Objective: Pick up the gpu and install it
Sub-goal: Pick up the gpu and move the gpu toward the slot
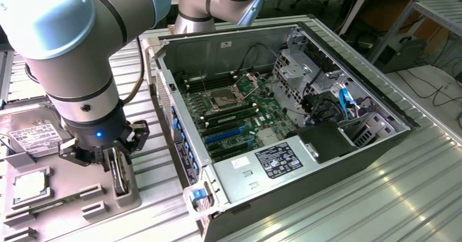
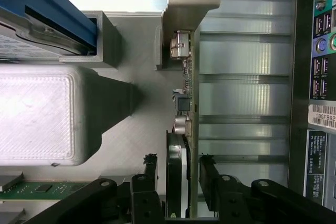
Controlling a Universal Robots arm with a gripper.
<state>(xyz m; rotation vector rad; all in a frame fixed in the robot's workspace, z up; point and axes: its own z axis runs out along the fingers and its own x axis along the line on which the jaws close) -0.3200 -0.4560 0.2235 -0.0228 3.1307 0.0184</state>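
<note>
1. Looking at the exterior view, we see the arm (image 1: 68, 52) reaching down at the exterior view's left, beside the open computer case (image 1: 347, 58).
2. We find the gripper (image 1: 116, 165) low over a grey holder tray (image 1: 68, 201), with the gpu (image 1: 120, 180) standing on edge in a slot of that tray, right under the fingers.
3. On the same tray we see a hard drive (image 1: 36, 136) with a white label and a small square silver chip (image 1: 29, 185), both apart from the gripper.
4. Inside the case the motherboard (image 1: 231, 112) lies exposed, well apart from the gpu.
5. Turning to the wrist view, we see the gpu (image 2: 192, 103) edge-on, its silver bracket (image 2: 184, 3) at the far end and its dark round fan (image 2: 175, 174) at the near end.
6. The gripper (image 2: 178, 160) straddles that near end: its fingers (image 2: 151, 170) stand one on each side of the card, parted, with a sliver of space at the fan side, so we judge them not clamped.
7. Beside the card we see a pale grey block (image 2: 47, 114) of the holder, the ribbed metal table (image 2: 247, 98), and the case's port panel (image 2: 321, 66).
</note>
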